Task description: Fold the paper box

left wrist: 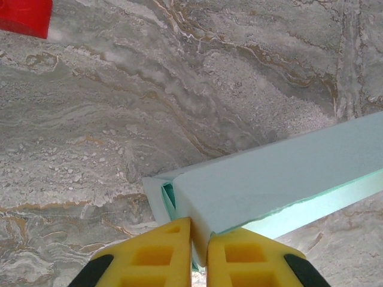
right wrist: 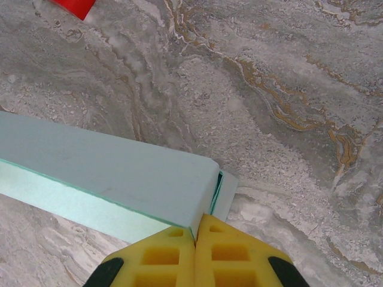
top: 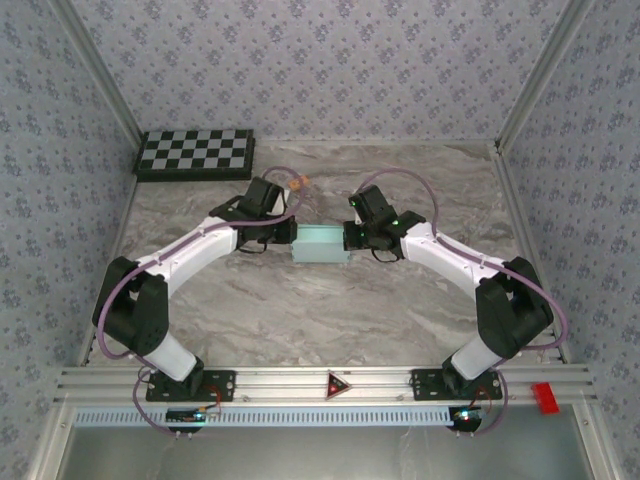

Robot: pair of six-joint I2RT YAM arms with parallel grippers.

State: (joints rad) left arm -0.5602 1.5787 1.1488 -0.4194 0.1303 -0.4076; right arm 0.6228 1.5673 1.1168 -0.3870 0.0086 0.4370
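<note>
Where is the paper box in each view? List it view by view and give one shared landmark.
Top external: paper box mid-table, between left gripper and right gripper.
Left wrist: paper box lower right, from left gripper to the right edge.
Right wrist: paper box lower left, ending at right gripper.
Shared landmark: grey marble table.

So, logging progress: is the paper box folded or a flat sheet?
Folded: the paper box shows a raised top and side wall, ends pinched by the left tool and right tool. End flaps look untucked.
</note>
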